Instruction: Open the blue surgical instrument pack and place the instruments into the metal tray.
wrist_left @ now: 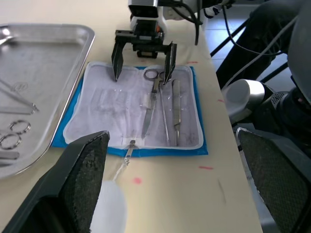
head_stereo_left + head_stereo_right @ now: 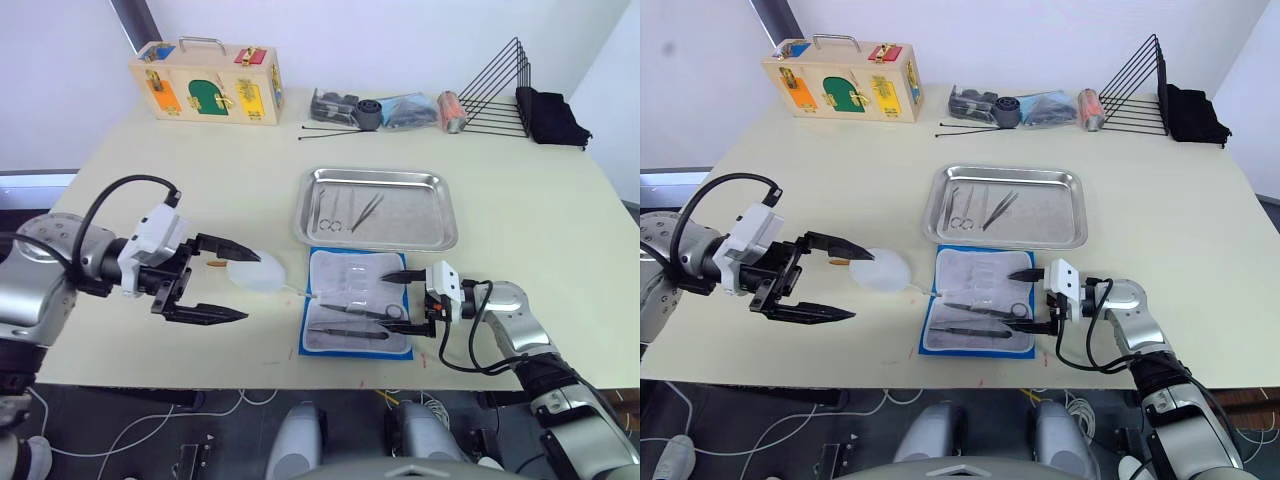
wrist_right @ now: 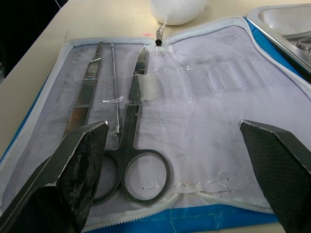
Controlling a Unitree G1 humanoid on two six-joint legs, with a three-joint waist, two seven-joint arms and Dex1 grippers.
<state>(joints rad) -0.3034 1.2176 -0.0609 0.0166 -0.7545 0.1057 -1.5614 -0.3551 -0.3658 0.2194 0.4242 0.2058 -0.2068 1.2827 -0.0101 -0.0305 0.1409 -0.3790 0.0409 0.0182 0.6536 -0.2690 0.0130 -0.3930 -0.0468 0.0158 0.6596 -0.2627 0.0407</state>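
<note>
1. Scissors (image 3: 138,141), a scalpel handle and a thin probe (image 3: 115,90) lie in the opened blue surgical instrument pack (image 2: 357,316), just in front of the metal tray (image 2: 436,196).
2. Likely light, stiff, slippery; grip the scissors near their rings.
3. Right gripper (image 2: 412,298) straddles the pack, wide open, empty.
4. Left gripper (image 2: 228,286) hovers open, empty.
5. Tray instruments (image 2: 348,211) include scissors and forceps.

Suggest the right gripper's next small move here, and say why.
Probably close the right gripper on the scissors. Its jaws stand open over the opened pack, where the scissors, a scalpel handle and a thin tool still lie; the metal tray already holds some instruments.
</note>
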